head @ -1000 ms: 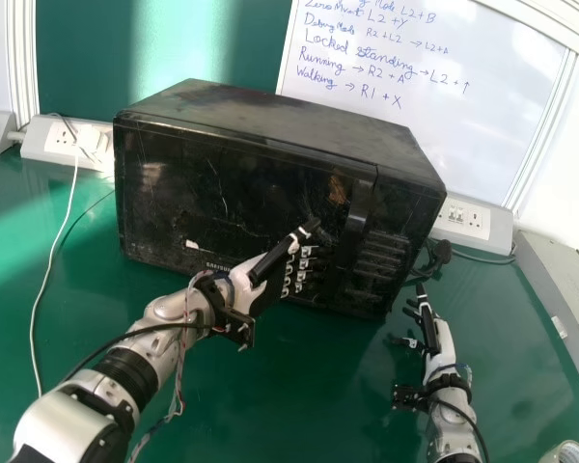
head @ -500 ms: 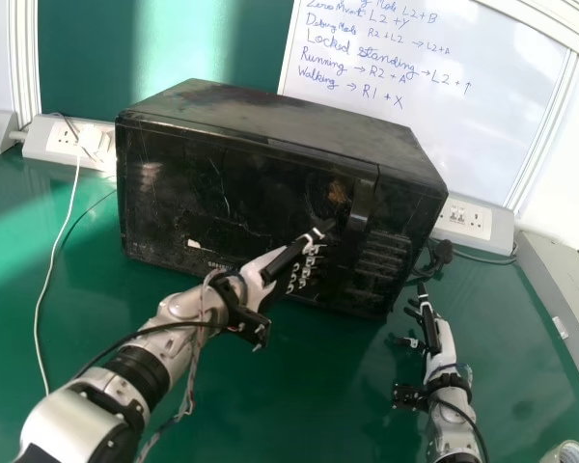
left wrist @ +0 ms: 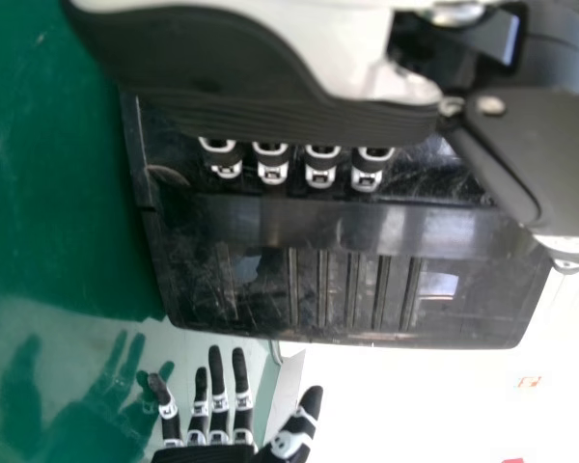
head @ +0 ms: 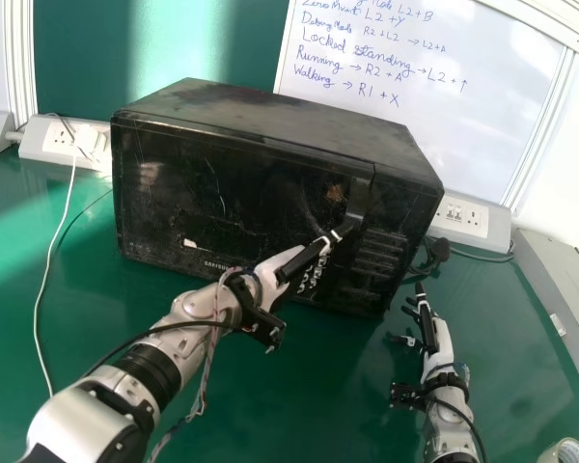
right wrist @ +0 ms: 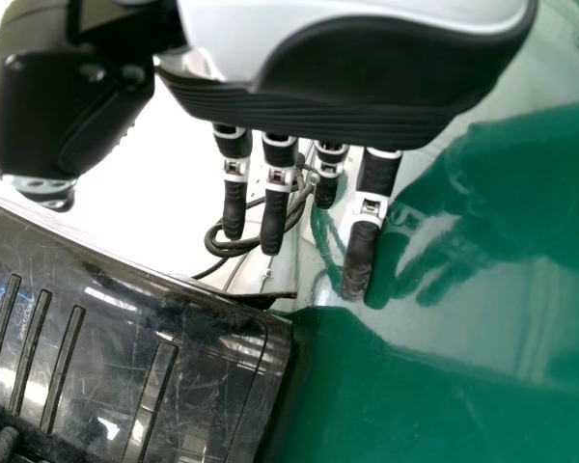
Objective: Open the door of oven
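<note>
Whiteboard point(head: 381, 125) in head view, cable loops point(right wrist: 234, 249) in right wrist view, left hand point(head: 304, 258) curled near oven handle point(head: 359, 201), right hand point(head: 442, 345) spread.

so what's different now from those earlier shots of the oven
The left hand has moved rightward across the front of the oven door, so it is now closer to the upright handle strip. Whether it has hold of that strip, I can't tell. The door stayed shut, and the right hand stayed beside the oven, over the green table.
</note>
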### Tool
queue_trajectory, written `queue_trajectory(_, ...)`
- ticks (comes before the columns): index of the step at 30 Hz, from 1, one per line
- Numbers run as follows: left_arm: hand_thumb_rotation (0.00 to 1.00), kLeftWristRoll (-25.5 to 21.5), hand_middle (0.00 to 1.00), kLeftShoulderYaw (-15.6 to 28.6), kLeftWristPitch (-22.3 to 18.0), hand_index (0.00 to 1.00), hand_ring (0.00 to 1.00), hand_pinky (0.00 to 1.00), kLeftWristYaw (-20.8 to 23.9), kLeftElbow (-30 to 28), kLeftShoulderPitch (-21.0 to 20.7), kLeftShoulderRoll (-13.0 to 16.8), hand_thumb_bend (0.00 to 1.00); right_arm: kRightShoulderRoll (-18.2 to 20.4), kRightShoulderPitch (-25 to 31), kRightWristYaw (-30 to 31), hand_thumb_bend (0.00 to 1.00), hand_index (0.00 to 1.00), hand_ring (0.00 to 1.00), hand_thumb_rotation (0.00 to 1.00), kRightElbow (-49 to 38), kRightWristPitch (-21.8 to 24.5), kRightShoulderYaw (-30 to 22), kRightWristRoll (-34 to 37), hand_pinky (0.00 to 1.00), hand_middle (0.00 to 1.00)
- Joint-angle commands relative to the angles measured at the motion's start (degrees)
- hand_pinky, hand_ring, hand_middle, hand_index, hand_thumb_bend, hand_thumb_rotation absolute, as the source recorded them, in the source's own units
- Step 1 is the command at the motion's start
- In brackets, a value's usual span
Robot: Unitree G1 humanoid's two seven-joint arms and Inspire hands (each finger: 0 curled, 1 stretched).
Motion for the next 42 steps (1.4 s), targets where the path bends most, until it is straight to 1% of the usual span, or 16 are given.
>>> queue_trajectory(1,0.99,0.9,1.0,-0.7,-0.4,1.0,1.0,1.0,0.3,0.5,-1.7,-0.8,1.0,0.9,1.5,0.4,0.88,0.85,0.7,0.94,1.2,1.8,0.3,-0.4,0.55,0.83)
queue_trajectory(8,0.97,1.4,1.0,-0.7,0.0,1.0,1.0,1.0,0.1,0.9,-2.2,-1.3,1.0,1.0,1.4,0.4,0.81,0.85,0.7,0.92,1.2,1.8,0.2,-0.2,0.56,0.83)
queue_trajectory(9,0.97,1.4,1.0,-0.7,0.0,1.0,1.0,1.0,0.2,0.9,-2.2,-1.4,1.0,1.0,1.5,0.4,0.82,0.85,0.7,0.92,1.1,1.7,0.2,-0.3,0.56,0.83)
queue_trajectory(11,0.97,1.7,1.0,-0.9,0.1,1.0,1.0,1.0,0.4,1.0,-2.3,-1.5,1.0,1.1,1.4,0.4,0.88,0.84,0.7,0.93,1.2,1.7,0.0,-0.1,0.56,0.82)
queue_trajectory(12,0.97,1.9,1.0,-1.0,0.2,1.0,1.0,1.0,0.6,1.0,-2.4,-1.6,1.0,1.1,1.4,0.4,0.88,0.84,0.7,0.93,1.1,1.7,0.0,-0.1,0.56,0.82)
queue_trajectory(20,0.98,2.5,1.0,-1.1,0.4,1.0,1.0,1.0,2.0,1.4,-3.1,-2.5,1.0,1.2,1.3,0.7,0.79,0.85,0.7,0.9,1.1,2.0,-0.4,0.2,0.56,0.82)
queue_trajectory(23,0.97,2.4,1.0,-1.0,0.0,1.0,1.0,1.0,1.3,1.5,-3.1,-2.8,1.0,1.3,1.3,0.4,0.78,0.85,0.7,0.91,1.1,1.9,-0.2,-0.1,0.55,0.83)
queue_trajectory(25,0.99,2.9,1.0,-1.3,-0.1,1.0,1.0,1.0,1.8,1.7,-3.2,-3.2,1.0,1.4,1.3,0.6,0.79,0.85,0.7,0.91,1.1,1.9,-0.4,0.1,0.56,0.82)
queue_trajectory(27,1.0,3.6,1.0,-1.9,0.0,1.0,0.99,0.97,1.8,1.8,-3.3,-3.4,1.0,1.4,1.2,0.8,0.77,0.86,0.7,0.9,1.1,2.1,-0.5,0.3,0.56,0.82)
queue_trajectory(31,1.0,4.1,0.97,-1.7,1.6,1.0,0.92,0.94,2.8,2.1,-3.8,-4.1,1.0,1.5,1.1,0.4,0.78,0.85,0.7,0.9,1.1,2.3,-0.4,0.1,0.56,0.82)
queue_trajectory(32,1.0,3.9,0.97,-1.4,1.9,1.0,0.91,0.93,3.0,2.1,-3.9,-4.3,1.0,1.5,1.1,0.4,0.76,0.85,0.7,0.9,1.1,2.4,-0.4,0.2,0.56,0.82)
queue_trajectory(35,0.98,1.9,0.97,0.6,3.4,1.0,0.92,0.97,1.8,2.2,-4.1,-4.9,1.0,1.6,1.0,0.6,0.73,0.86,0.71,0.9,1.1,2.4,-0.4,0.2,0.56,0.83)
queue_trajectory(36,0.98,1.3,0.97,1.1,3.8,1.0,0.92,0.99,1.4,2.2,-4.2,-5.0,1.0,1.6,1.0,0.6,0.78,0.86,0.71,0.9,1.1,2.3,-0.4,0.1,0.56,0.83)
queue_trajectory(38,0.97,1.0,0.96,1.4,4.3,1.0,0.92,0.99,1.3,2.2,-4.3,-5.1,1.0,1.6,1.1,0.5,0.81,0.86,0.7,0.91,1.1,2.1,-0.3,0.0,0.56,0.83)
queue_trajectory(41,0.97,1.5,0.95,1.0,4.1,1.0,0.89,0.96,1.2,2.3,-4.3,-5.1,1.0,1.6,1.0,0.7,0.82,0.85,0.7,0.91,1.1,2.3,-0.4,0.2,0.57,0.83)
queue_trajectory(42,0.98,1.5,0.94,1.1,4.1,1.0,0.88,0.95,1.2,2.3,-4.3,-5.1,1.0,1.6,1.0,0.7,0.8,0.85,0.71,0.91,1.1,2.3,-0.5,0.2,0.57,0.83)
